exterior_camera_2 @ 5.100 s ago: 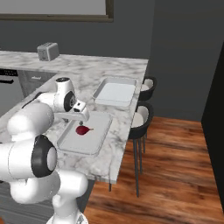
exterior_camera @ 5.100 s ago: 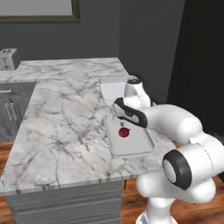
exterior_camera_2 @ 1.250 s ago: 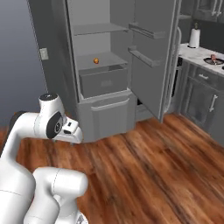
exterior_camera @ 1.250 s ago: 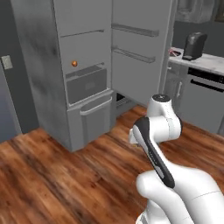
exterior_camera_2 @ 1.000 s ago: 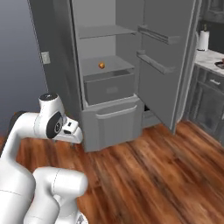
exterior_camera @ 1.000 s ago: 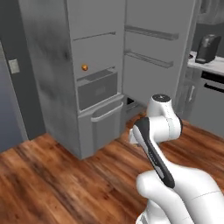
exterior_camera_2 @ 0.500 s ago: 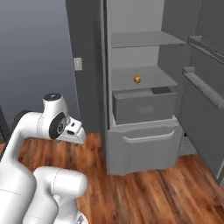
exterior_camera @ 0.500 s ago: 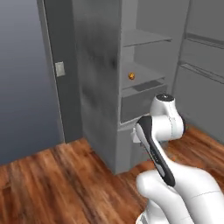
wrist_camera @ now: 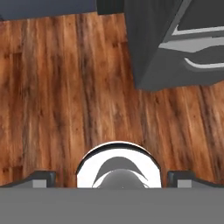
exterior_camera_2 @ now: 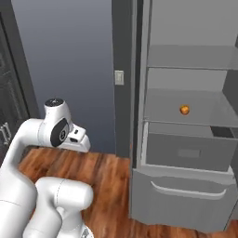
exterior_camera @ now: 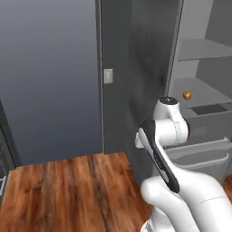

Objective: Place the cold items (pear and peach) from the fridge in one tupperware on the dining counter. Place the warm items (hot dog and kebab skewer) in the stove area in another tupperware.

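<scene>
- Task status: as I judge it, the fridge stage is unfinished. One small orange fruit (exterior_camera_2: 184,109), which I take for the peach, sits on a shelf (exterior_camera_2: 186,114) of the open fridge (exterior_camera_2: 186,139). No tupperware, dining counter or stove area lies before my cameras, so I cannot tell from here what has been packed.
- Remaining, by my estimate: fetch this fruit, carry it to the tupperware for cold items, then deal with the hot dog and kebab skewer.
- Fruit, location: near the middle of the shelf just above the pulled-out drawer (exterior_camera_2: 186,151); in the left base view it sits at the shelf's near left part (exterior_camera: 186,95).
- My gripper (wrist_camera: 112,177): fingertips set wide apart at the bottom of the hand view, nothing between them; released and empty.
- Gripper, aim: pointed down at the wooden floor (wrist_camera: 65,87), with the fridge's lower drawer front at upper right.
- Fruit relative to gripper: well apart, higher up and inside the fridge; my arm is folded close to my body.
</scene>
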